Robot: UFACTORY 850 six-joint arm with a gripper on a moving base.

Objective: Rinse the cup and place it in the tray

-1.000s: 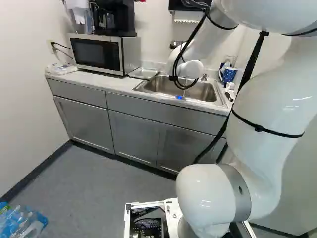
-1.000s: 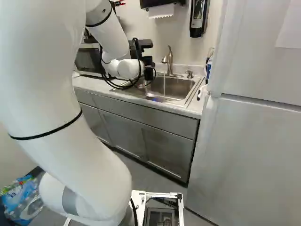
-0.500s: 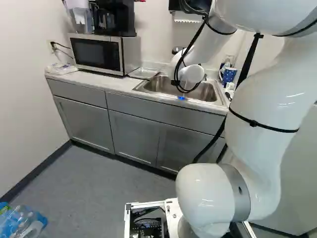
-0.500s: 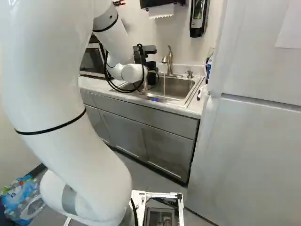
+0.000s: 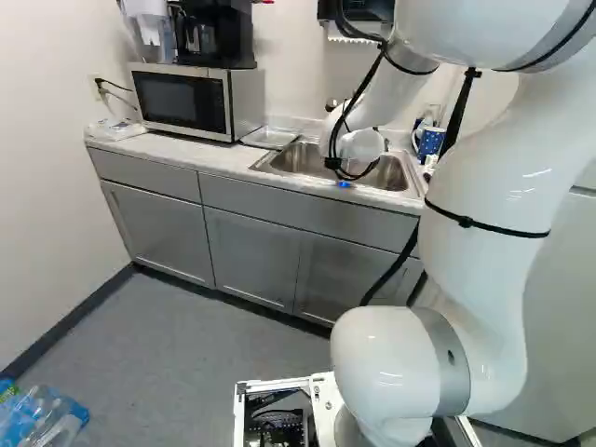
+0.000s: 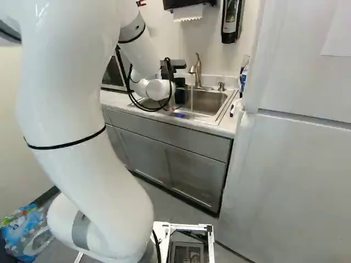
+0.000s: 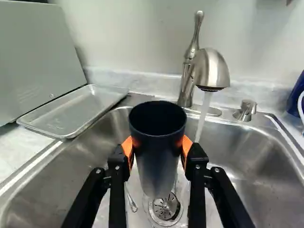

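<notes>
Black and mouth up, the cup (image 7: pixel 157 135) is grasped by the gripper (image 7: pixel 157 147) over the sink (image 7: pixel 247 152), beside the running water (image 7: pixel 204 111). Best ease its mouth squarely under, then drain it before the tray (image 7: pixel 66 114), on the counter (image 7: pixel 14 151) near the microwave (image 5: pixel 186 101).

Dark cup (image 7: pixel 157 154), white-dotted blue mug (image 5: pixel 431 142)

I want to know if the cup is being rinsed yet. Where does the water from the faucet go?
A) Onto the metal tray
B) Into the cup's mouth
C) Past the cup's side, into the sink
C: in the wrist view the stream falls beside the cup, not into its mouth, down into the sink.
</notes>
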